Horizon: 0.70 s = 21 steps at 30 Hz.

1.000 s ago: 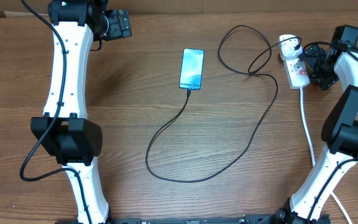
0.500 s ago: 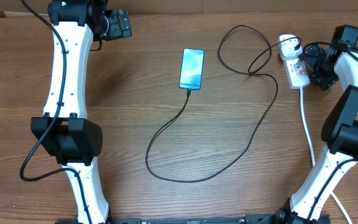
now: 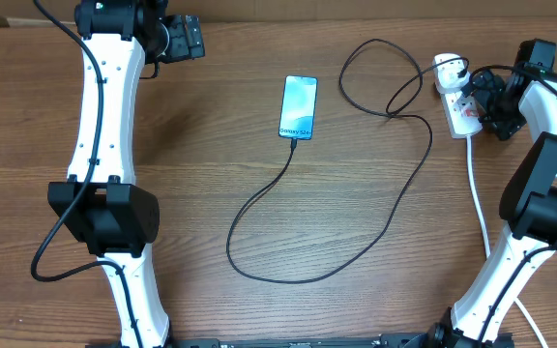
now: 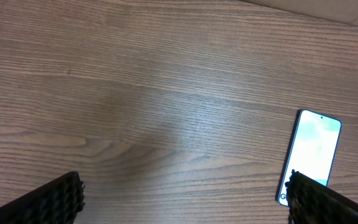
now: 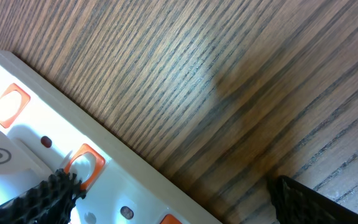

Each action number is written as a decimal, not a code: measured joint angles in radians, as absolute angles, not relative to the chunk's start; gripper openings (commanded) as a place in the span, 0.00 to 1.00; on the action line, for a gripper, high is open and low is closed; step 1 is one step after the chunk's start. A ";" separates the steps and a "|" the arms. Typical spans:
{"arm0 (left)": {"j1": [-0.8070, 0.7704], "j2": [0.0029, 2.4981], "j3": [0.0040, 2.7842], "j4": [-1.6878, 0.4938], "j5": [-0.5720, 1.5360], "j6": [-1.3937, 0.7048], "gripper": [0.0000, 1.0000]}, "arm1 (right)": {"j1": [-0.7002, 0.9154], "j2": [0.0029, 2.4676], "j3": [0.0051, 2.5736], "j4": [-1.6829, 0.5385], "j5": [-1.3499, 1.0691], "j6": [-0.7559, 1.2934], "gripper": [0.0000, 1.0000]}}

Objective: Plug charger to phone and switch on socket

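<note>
Counter [image 3: 201, 193]: mid-brown wood with fine, darker streaked grain. Phone [image 3: 299, 106]: pale blue-white screen, dark frame, dark lettering near the lower edge. Charger [image 3: 228, 242]: black cable, white adapter [image 3: 447, 66]. Socket [image 3: 464, 114]: white body, orange-red switch marks, white cord [image 3: 475, 193]. Arms [image 3: 104, 106]: white shells, black joints. Left tool [image 3: 190, 39] and right tool [image 3: 482, 97]: black, with finely ribbed pads [image 4: 55, 200].

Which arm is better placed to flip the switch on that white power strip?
The right: its open hand sits right over the socket, while the left hand is far off, past the phone.
</note>
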<state>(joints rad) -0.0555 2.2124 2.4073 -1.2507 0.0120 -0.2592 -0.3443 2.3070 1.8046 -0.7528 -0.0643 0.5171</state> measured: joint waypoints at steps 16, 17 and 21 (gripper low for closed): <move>-0.056 2.213 2.407 -1.251 0.012 -0.259 1.00 | -0.344 2.255 1.885 -0.975 -0.105 0.516 1.00; -0.056 2.213 2.407 -1.250 0.012 -0.259 1.00 | -0.344 2.228 1.885 -0.983 -0.104 0.516 1.00; -0.056 2.213 2.407 -1.251 0.012 -0.259 1.00 | -0.344 2.053 1.885 -1.022 -0.103 0.516 1.00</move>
<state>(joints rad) -0.0555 2.2127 2.4073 -1.2507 0.0124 -0.2592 -0.3443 2.0533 1.8851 -1.0222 -0.1032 0.5159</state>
